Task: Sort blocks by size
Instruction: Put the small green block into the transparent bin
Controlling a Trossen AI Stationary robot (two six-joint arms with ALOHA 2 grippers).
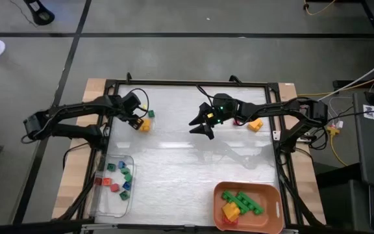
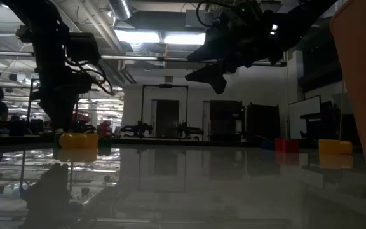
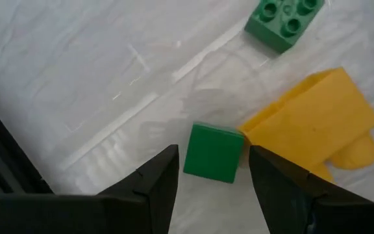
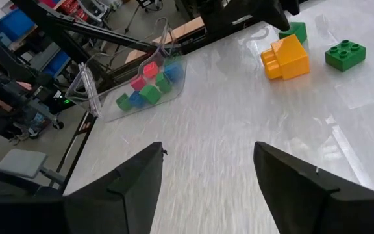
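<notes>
A small green cube block (image 3: 214,153) lies flat on the table at the far left. My left gripper (image 1: 136,122) points down over it, open, one finger (image 3: 158,185) on either side of the cube with a thin gap to each. Right beside the cube lies a yellow block (image 3: 317,123), and a green four-stud brick (image 3: 283,19) sits a little farther off. My right gripper (image 1: 203,125) hangs open above the middle of the table's far half, with nothing between its fingers (image 4: 132,185).
A clear tray (image 1: 130,162) at the near left holds several small blocks in red, green and blue. An orange tray (image 1: 274,195) at the near right holds long green bricks and a yellow one. Another yellow block (image 1: 256,124) lies under the right arm.
</notes>
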